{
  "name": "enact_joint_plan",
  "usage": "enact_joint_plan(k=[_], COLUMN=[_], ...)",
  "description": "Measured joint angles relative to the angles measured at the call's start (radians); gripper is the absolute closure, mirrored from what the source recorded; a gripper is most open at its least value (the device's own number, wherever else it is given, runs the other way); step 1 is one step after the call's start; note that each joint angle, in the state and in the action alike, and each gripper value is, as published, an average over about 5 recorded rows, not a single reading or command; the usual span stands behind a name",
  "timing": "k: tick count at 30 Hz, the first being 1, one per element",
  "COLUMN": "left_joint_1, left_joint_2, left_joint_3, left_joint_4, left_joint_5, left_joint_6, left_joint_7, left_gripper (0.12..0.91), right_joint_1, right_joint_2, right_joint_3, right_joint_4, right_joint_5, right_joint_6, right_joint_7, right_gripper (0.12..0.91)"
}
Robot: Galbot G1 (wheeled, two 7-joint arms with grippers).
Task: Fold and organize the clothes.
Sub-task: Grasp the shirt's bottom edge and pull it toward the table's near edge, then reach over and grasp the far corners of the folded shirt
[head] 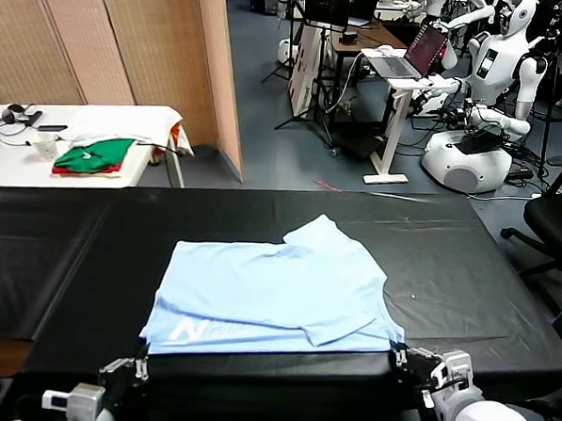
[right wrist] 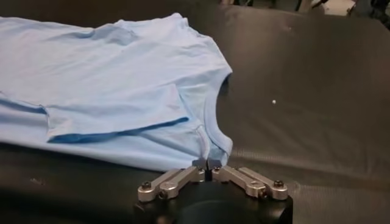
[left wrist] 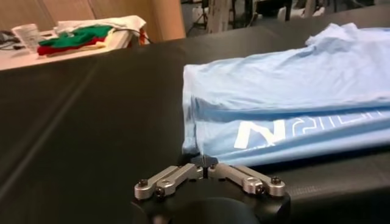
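Lying flat on the black worktop (head: pixel 466 267), the pale blue T-shirt (head: pixel 277 290) is partly folded, its near hem edge running along the side closest to the robot, with the white "N" print (left wrist: pixel 259 133) showing near its left front corner. One sleeve (head: pixel 319 231) points toward the far side of the worktop.

The left gripper (left wrist: pixel 206 163) sits low at the near edge of the worktop, right at the shirt's left front corner. In the left wrist view its jaws look drawn together at the tips, with the cloth corner just ahead of them; whether they pinch the fabric or only touch it cannot be told.

The right gripper (right wrist: pixel 207 165) sits just as low at the shirt's right front corner, beside the curved edge of the neckline or sleeve opening. Its jaws also look close together at the tips, the cloth edge meeting them; a grip on the fabric cannot be confirmed.

Well beyond both sets of jaws, on a white side table (head: pixel 97 121) to the far left, lies a folded green and red pile (head: pixel 93 155) with a cup (head: pixel 45 145) beside it.
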Motion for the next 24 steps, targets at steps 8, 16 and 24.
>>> enact_joint_plan(k=[8,16,24], left_joint_1=[0.026,-0.039,-0.302], left_joint_2=[-0.004,0.038,0.115], left_joint_3=[-0.035,-0.091,-0.034], left_joint_4=[-0.067,-0.102,0.037], left_joint_5=[-0.017,-0.161,-0.333], left_joint_6=[0.071,0.066,0.079], left_joint_7=[-0.019,-0.053,-0.051], left_gripper=[0.295,0.125,0.123], right_joint_1=[-0.032,0.114,0.448], right_joint_2=[0.003,0.018,0.024], right_joint_3=[0.063,0.045,-0.132], right_joint_4=[0.102,0.045,-0.165], right_joint_5=[0.03,0.058,0.057], right_joint_6=[0.0,0.0,0.0], right_joint_7=[0.001,0.009,0.049], right_gripper=[0.121,0.118,0.118])
